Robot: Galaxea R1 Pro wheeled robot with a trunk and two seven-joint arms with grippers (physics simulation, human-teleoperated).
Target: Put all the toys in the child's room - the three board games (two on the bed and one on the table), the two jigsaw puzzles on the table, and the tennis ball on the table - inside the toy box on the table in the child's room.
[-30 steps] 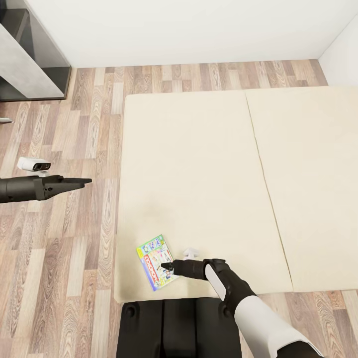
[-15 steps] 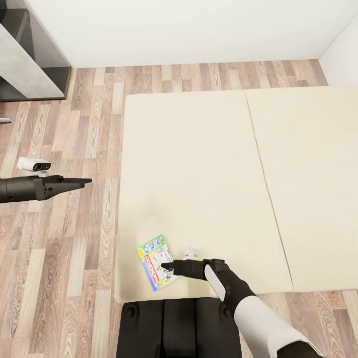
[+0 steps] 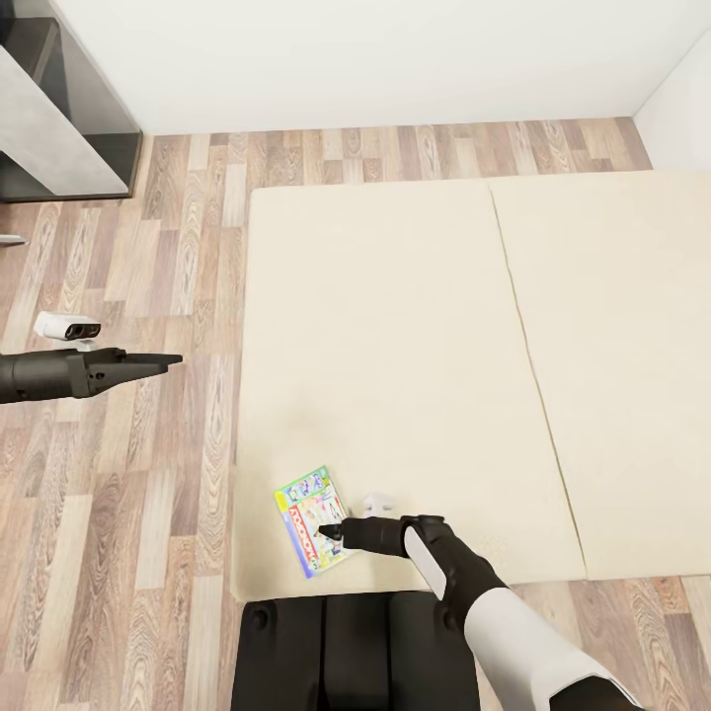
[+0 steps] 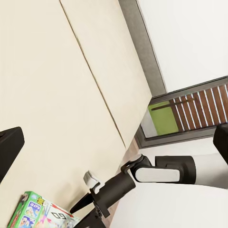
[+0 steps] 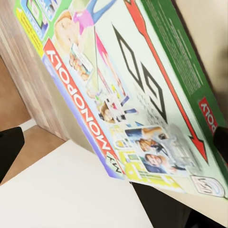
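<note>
**Right gripper at the board game near the bed's bottom-left corner**

At the far left of my head view, the left gripper (image 3: 163, 360) hangs over the wood floor (image 3: 128, 494), about halfway down the frame, its dark fingers wide open but seen edge-on, aimed right, toward the bed. It carries nothing. Up in the top-left corner I see a dark and grey cabinet (image 3: 59, 118) against the white wall.

Moving right, the cream bed (image 3: 395, 346) takes up most of the centre and right of the frame, with a seam running down between its two halves. The board game (image 3: 310, 515), a Monopoly box with a green edge, lies flat near the bed's bottom-left corner, slightly turned.

My right gripper (image 3: 330, 533) comes in from the lower right and its tip sits over the box's right-hand edge. From my left wrist camera I see the right gripper (image 4: 80, 207) as a narrow point just beside the box (image 4: 40, 213) at the lower left of that frame. I cannot tell whether its fingers have closed on the box or merely rest against it. My right wrist camera looks straight onto the box lid (image 5: 128, 95) at very close range.
</note>
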